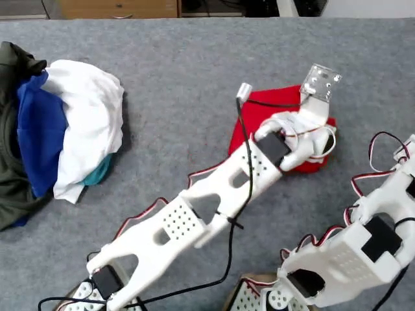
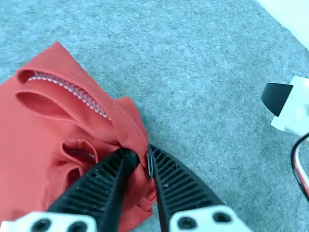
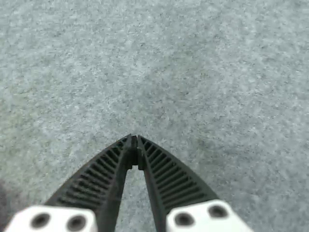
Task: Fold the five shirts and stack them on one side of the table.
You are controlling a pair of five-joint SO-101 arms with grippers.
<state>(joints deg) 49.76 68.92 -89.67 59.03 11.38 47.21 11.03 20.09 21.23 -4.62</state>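
Note:
A folded red shirt [image 1: 259, 120] lies at the right of the grey table [image 1: 181, 65]. My left arm stretches across from the near left, and its gripper [image 2: 138, 157] is shut on the red shirt's [image 2: 48, 145] edge near the collar. In the high view that gripper [image 1: 314, 152] sits over the shirt's right side. My right gripper [image 3: 134, 145] is shut with nothing in it, hovering over bare grey table surface [image 3: 154, 63]. A loose pile at the far left holds a white shirt [image 1: 87, 123], a blue one [image 1: 39, 129], a dark green one [image 1: 13, 175] and a teal one [image 1: 100, 172].
The right arm [image 1: 363, 246] is folded at the near right corner, with red and black cables looping beside it. Part of that arm [image 2: 289, 106] shows next to the red shirt in the left wrist view. Wooden furniture [image 1: 117, 8] stands beyond the far table edge.

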